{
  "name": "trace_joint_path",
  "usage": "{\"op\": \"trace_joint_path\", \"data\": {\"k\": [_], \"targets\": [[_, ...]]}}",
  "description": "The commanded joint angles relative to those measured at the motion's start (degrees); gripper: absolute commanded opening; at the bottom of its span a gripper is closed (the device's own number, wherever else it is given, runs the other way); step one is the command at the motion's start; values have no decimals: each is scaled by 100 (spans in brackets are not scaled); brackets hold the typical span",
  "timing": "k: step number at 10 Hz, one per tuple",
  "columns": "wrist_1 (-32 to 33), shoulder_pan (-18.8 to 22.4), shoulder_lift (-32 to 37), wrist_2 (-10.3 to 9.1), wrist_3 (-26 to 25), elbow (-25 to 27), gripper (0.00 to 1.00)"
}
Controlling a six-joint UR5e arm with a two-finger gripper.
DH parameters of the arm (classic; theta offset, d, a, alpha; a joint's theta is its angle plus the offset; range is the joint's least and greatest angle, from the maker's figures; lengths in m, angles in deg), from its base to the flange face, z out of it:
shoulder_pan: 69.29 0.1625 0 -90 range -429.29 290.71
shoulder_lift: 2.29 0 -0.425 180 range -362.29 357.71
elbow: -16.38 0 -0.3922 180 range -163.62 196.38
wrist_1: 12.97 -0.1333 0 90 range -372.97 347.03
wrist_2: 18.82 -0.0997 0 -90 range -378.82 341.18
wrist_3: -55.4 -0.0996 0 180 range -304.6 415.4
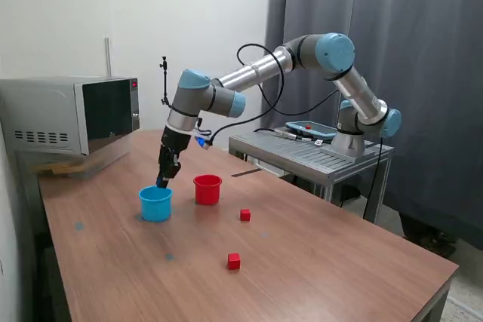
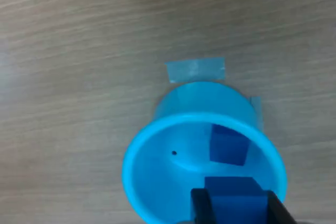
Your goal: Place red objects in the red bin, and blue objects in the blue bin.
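Note:
My gripper [image 1: 163,179] hangs just above the light blue cup [image 1: 155,203], at its far rim. In the wrist view my gripper [image 2: 236,209] is shut on a dark blue cube [image 2: 233,192], held over the cup's opening [image 2: 131,156]. A second dark blue cube [image 2: 228,144] lies inside the cup. The red cup [image 1: 207,189] stands just to the exterior view's right of the blue cup. Two small red cubes lie on the wooden table: one [image 1: 245,215] right of the red cup, the other [image 1: 234,262] nearer the front.
A microwave [image 1: 72,115] stands at the table's far left corner in the exterior view. A grey metal stand [image 1: 313,152] holding the arm's base sits behind the table at the right. A strip of blue tape [image 2: 195,69] is stuck to the table beside the blue cup.

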Motion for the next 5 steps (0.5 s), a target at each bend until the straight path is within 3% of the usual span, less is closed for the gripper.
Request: {"op": "trace_joint_path", "data": {"k": [1, 5], "targets": [[7, -19, -22, 2, -73, 8, 100], [7, -19, -13, 2, -117, 43, 100]]}}
